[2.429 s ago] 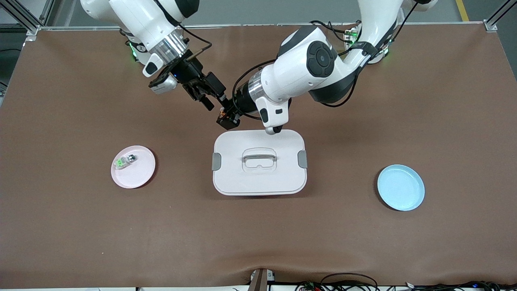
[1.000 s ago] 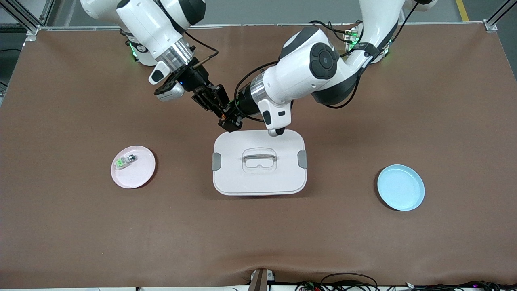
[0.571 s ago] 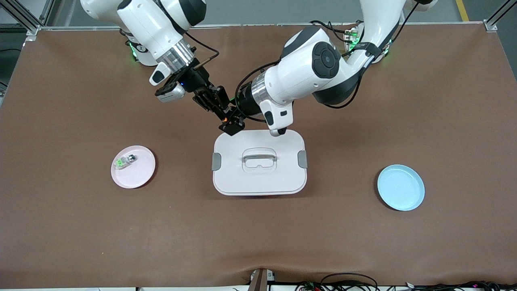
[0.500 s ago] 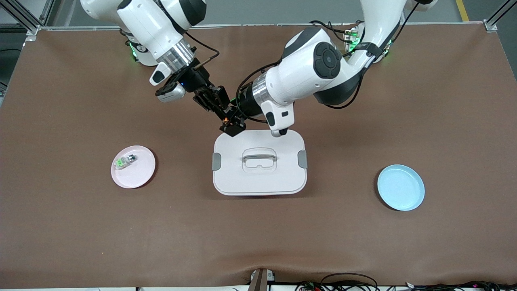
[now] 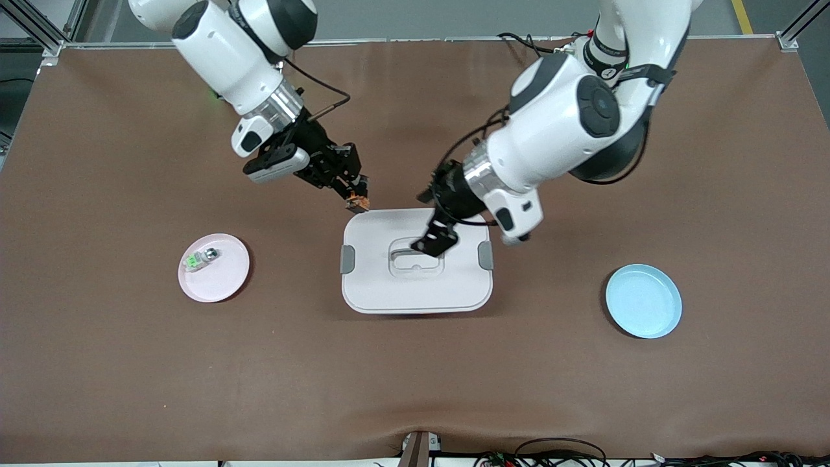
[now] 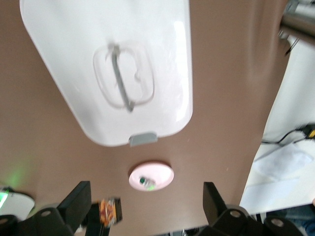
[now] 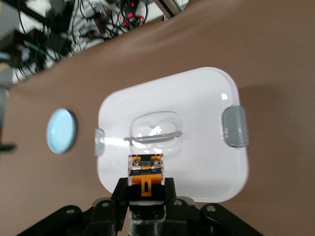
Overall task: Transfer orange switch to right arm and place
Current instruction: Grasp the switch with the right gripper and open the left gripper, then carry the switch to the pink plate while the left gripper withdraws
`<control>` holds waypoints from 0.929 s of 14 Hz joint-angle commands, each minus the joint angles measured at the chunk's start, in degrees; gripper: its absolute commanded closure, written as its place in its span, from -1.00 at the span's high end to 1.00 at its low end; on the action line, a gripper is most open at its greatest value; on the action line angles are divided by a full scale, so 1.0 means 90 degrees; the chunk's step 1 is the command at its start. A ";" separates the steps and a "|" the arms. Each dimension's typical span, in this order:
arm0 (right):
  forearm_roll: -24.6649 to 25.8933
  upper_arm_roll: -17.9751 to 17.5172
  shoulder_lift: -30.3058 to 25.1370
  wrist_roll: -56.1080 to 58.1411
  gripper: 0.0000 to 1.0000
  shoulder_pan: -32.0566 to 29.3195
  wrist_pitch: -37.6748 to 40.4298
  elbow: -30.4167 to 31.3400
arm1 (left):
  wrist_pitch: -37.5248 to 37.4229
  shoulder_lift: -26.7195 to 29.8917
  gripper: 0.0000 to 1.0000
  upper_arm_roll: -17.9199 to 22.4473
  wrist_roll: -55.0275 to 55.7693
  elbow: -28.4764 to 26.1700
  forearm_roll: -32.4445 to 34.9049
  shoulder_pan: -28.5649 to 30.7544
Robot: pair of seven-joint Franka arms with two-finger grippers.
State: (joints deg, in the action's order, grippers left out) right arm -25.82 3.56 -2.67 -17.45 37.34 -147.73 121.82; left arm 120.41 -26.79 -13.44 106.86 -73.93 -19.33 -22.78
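Note:
The orange switch (image 5: pixel 357 202) (image 7: pixel 145 171), a small black block with an orange centre, sits between the shut fingers of my right gripper (image 5: pixel 351 192) (image 7: pixel 145 191). It hangs just over the white lidded box's edge that faces the robots' bases. My left gripper (image 5: pixel 436 240) (image 6: pixel 145 197) hovers over the lid's handle, open, with nothing between its fingers (image 6: pixel 78 202). The left wrist view also shows the orange switch (image 6: pixel 109 212) in the right gripper farther off.
The white lidded box (image 5: pixel 382 285) (image 7: pixel 202 98) (image 6: pixel 162 59) lies mid-table. A pink plate (image 5: pixel 224 279) (image 6: pixel 160 173) holding a green-and-clear switch (image 5: pixel 200 258) (image 6: pixel 145 182) lies toward the right arm's end. A blue plate (image 5: pixel 643 300) (image 7: pixel 61 131) lies toward the left arm's end.
My left gripper opened, let go of the orange switch and drew away to over the lid. The right gripper has taken the switch and has shifted slightly.

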 commanded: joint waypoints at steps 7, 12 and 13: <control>0.0679 -0.0034 0.0111 0.5224 -1.00 -0.1491 0.1852 -0.0235 | -0.2556 0.0165 1.00 0.0097 -0.0172 -0.0106 0.2966 0.0480; 0.1472 -0.0044 0.0423 0.8300 -1.00 -0.2438 0.1971 -0.0226 | -0.3466 0.0077 1.00 0.0097 -0.0893 -0.0233 0.3854 0.0920; 0.1482 -0.0034 0.0521 0.8790 -1.00 -0.2605 0.1971 -0.0226 | -0.3486 0.0077 1.00 0.0107 -0.1341 -0.0310 0.4079 0.0968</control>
State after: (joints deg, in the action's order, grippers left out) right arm -13.74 4.11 0.35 53.47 17.31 -130.51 120.63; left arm 90.55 -26.45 -12.43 100.11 -75.57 13.73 -14.67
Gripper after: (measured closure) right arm 0.661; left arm 0.000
